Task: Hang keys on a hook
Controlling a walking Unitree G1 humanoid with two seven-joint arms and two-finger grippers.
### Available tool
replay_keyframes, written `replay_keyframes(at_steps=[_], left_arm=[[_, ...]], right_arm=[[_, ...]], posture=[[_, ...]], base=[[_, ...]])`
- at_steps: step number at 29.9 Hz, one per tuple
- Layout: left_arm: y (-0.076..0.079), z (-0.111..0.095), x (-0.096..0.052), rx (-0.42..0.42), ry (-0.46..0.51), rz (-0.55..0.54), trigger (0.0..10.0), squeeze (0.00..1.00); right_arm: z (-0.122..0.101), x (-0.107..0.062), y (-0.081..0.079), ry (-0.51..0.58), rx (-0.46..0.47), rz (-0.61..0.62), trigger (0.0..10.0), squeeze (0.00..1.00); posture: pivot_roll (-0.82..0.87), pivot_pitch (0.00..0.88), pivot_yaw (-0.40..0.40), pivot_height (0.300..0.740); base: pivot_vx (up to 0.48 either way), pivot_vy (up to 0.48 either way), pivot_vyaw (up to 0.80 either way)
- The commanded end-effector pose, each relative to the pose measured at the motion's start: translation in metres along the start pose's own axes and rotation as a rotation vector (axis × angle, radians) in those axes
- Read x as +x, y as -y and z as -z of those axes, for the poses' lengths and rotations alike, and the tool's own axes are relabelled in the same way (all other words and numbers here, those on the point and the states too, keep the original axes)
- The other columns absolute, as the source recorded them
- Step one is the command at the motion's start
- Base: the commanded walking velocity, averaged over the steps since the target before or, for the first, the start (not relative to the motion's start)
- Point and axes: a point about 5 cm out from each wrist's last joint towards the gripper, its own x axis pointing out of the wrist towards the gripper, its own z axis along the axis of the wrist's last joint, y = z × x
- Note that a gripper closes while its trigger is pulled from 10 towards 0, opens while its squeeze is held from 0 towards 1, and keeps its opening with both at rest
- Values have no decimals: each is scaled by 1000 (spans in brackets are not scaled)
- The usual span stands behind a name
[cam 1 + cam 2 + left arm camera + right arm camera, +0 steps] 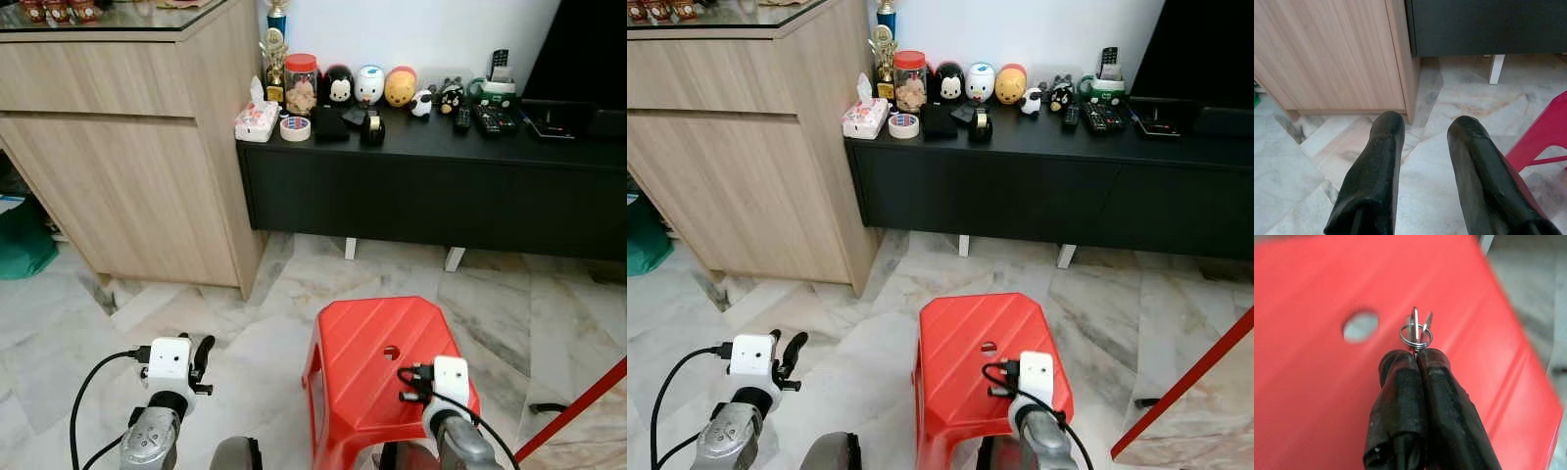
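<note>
Stool (377, 362): glossy red moulded plastic with shallow ribs across its seat. Keys (1417, 330): bright polished metal on a thin wire split ring, pinched between the matt black, slightly grainy rubber-like fingers (1400, 401) of the right gripper (1416, 354). Left gripper (1422, 132): same dull black, finely textured finger covering. Floor (245, 333): polished grey-veined marble tile, faintly reflective. Cabinet (127, 176): pale wood-grain laminate, smooth, satin, with a glass top. Low console (431, 186): matt black board. Tape roll (295, 128) at the console's left end: off-white paper-like.
</note>
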Motion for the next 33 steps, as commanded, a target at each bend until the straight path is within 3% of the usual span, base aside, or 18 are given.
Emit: replay_keyframes(at_steps=[1,9,12,13,14,15,17,18,19,21,22,23,24,26,29,30,33], left_arm=[[-1,4,-2,18,-20,3,10000,0],[0,6,-2,18,-25,-1,10000,0],[0,7,-2,18,-28,-3,10000,0],[0,7,-1,18,-28,-4,10000,0],[0,7,-1,17,-28,-5,10000,0],[0,7,-1,17,-28,-5,10000,0],[0,7,-1,16,-30,-6,10000,0],[0,7,-1,16,-30,-6,10000,0],[0,7,-1,16,-31,-5,10000,0],[0,7,-1,17,-31,-5,10000,0],[0,8,-1,17,-32,-5,10000,0],[0,8,-1,18,-32,-6,10000,0],[0,8,-1,18,-31,-6,10000,0],[-1,8,-1,18,-31,-9,10000,0],[-1,8,-1,18,-32,-10,10000,0],[-1,8,-1,19,-33,-9,10000,0],[-1,8,-1,20,-33,-7,10000,0]], right_arm=[[-11,2,-2,69,-22,4,0,0],[-36,-1,-9,278,-90,12,0,0],[-37,-2,-10,288,-64,20,0,0],[-35,-1,-10,267,-21,25,7725,0],[-32,-1,-10,236,34,33,10000,0],[-32,-1,-10,236,34,33,10000,0],[-28,1,-6,183,228,68,10000,0],[-28,1,-6,183,228,68,10000,0],[-23,4,-8,106,416,60,10000,0],[-16,5,-7,19,433,65,10000,0],[-20,5,-10,46,123,15,10000,0],[-26,5,-13,94,8,-27,10000,0],[-29,5,-14,112,11,-36,10000,0],[-41,7,-6,165,131,21,10000,0],[-45,8,-1,153,147,50,10000,0],[-43,9,-1,116,110,58,10000,0],[-40,10,-4,72,-148,39,10000,0]], posture=[[82,0,-30,613],[76,0,-31,613],[76,0,-33,613],[76,0,-34,613],[76,0,-34,613],[76,0,-34,613],[78,0,-34,613],[78,0,-34,613],[75,0,-33,613],[72,0,-33,613],[76,0,-35,613],[79,0,-35,613],[79,0,-35,613],[79,0,-35,613],[76,0,-34,613],[74,0,-33,613],[73,0,-32,613]], base=[[0,0,0],[0,0,0],[0,0,0],[0,0,0],[0,0,0],[0,0,0],[0,0,0],[0,0,0],[0,0,0],[0,0,0],[0,0,0],[0,0,0],[0,0,0],[0,0,0],[0,0,0],[0,0,0],[0,0,0]])
